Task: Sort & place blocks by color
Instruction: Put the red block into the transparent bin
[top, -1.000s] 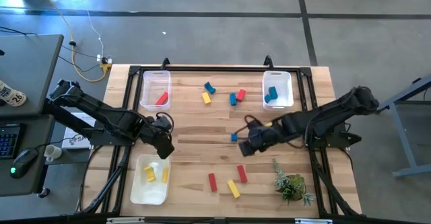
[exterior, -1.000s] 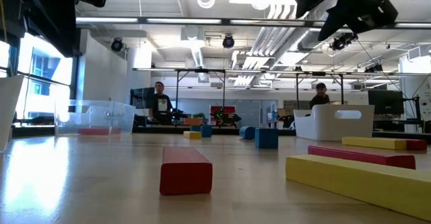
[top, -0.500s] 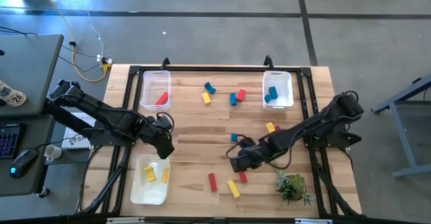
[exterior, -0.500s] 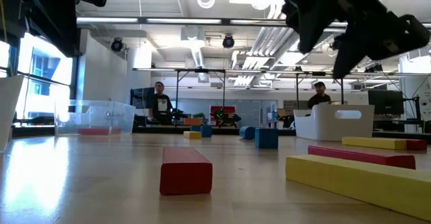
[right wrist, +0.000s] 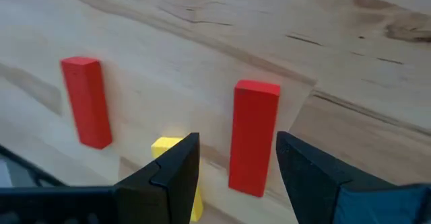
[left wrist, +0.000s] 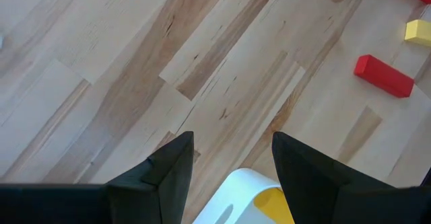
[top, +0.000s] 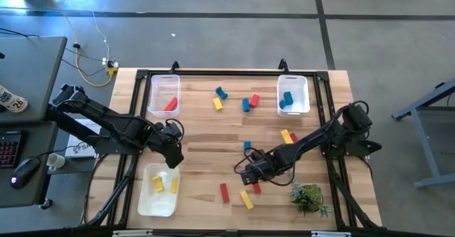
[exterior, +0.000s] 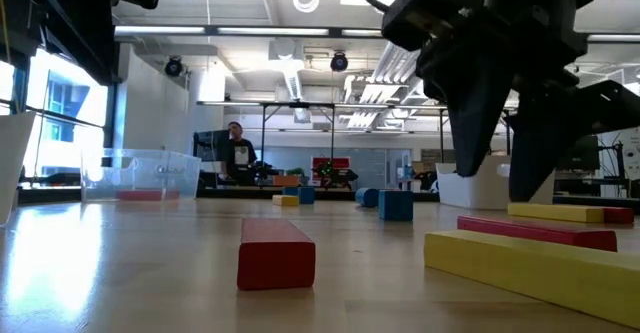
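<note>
Red, yellow and blue blocks lie scattered on the wooden table. My right gripper (top: 247, 172) hangs open, pointing steeply down, just above the near-middle group: a red bar (right wrist: 252, 138) shows between its fingers in the right wrist view, with another red bar (right wrist: 86, 101) and a yellow one (right wrist: 174, 148) beside it. It touches none of them. My left gripper (top: 171, 156) waits open over the far rim of the near-left white bin (left wrist: 237, 185), which holds yellow blocks (top: 158, 183).
A clear bin (top: 153, 95) at the far left holds a red block (top: 170, 104). A white bin (top: 302, 95) at the far right holds blue blocks (top: 286, 99). Loose blocks lie between them (top: 246, 104). A small green plant (top: 307, 194) stands near my right gripper.
My right gripper has come down and toward the table's near edge and left, over the red and yellow bars, rolling a little as it went. Its fingers have stayed open. No block has moved.
</note>
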